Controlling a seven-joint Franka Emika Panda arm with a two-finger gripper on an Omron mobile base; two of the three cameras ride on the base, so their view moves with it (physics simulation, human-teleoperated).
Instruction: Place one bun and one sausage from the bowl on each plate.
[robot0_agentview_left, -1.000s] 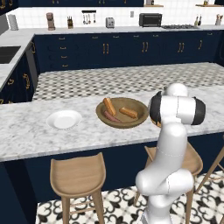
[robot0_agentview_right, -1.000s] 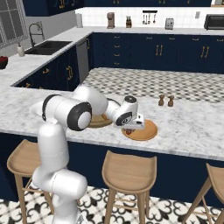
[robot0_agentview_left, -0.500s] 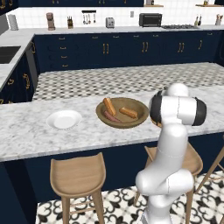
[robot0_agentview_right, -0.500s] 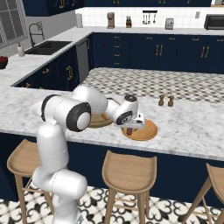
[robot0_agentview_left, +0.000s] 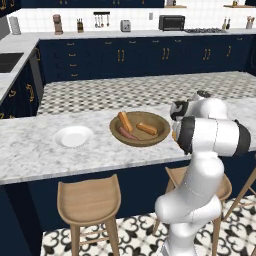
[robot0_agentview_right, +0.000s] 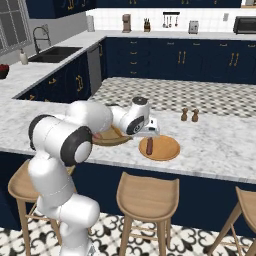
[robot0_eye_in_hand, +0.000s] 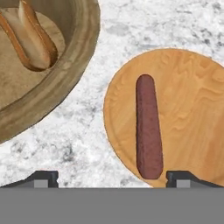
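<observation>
Wooden and orange-tan, the flat plate (robot0_eye_in_hand: 183, 109) sits on the marble counter (robot0_agentview_right: 220, 145) just beside the brown bowl (robot0_agentview_left: 140, 128), and we see one dark sausage (robot0_eye_in_hand: 148, 127) lying on it. Our gripper (robot0_eye_in_hand: 112, 178) hangs directly above that sausage with its fingers spread wide, clamping nothing. In the bowl we count two buns (robot0_agentview_left: 125, 121) and another sausage (robot0_agentview_left: 129, 134). Well apart, on the bowl's far side, rests the white plate (robot0_agentview_left: 73, 136).
</observation>
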